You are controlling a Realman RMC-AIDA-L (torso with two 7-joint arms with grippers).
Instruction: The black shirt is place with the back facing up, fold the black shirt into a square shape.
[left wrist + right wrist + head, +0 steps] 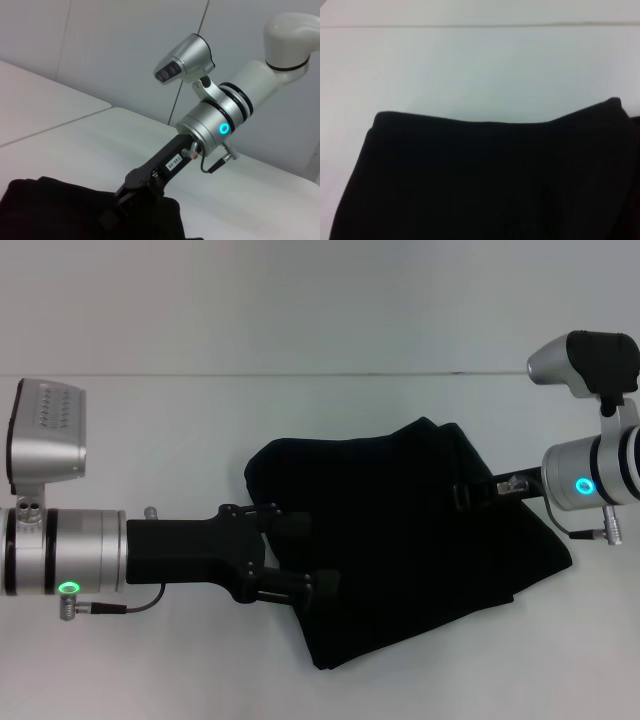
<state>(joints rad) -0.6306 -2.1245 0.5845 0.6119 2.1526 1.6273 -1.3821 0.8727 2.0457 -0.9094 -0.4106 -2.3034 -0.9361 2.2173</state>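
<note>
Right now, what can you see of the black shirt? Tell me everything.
The shirt is plain black soft cloth, lying bunched and partly folded on the white table, not yet square; no lettering shows. Its edges are uneven, with layered folds along the near side. The left gripper sits over its left edge, fingers spread. The right gripper reaches onto its upper right part; whether it pinches cloth cannot be told.

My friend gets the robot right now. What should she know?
Left gripper: open, at the left edge of the black shirt, both fingers above the cloth.
Right gripper: reaching onto the shirt from the right; grip unclear.
Shirt: a bunched, partly folded heap mid-table.
Done: some folding.
Left: flatten and square it; edges are uneven.
</note>
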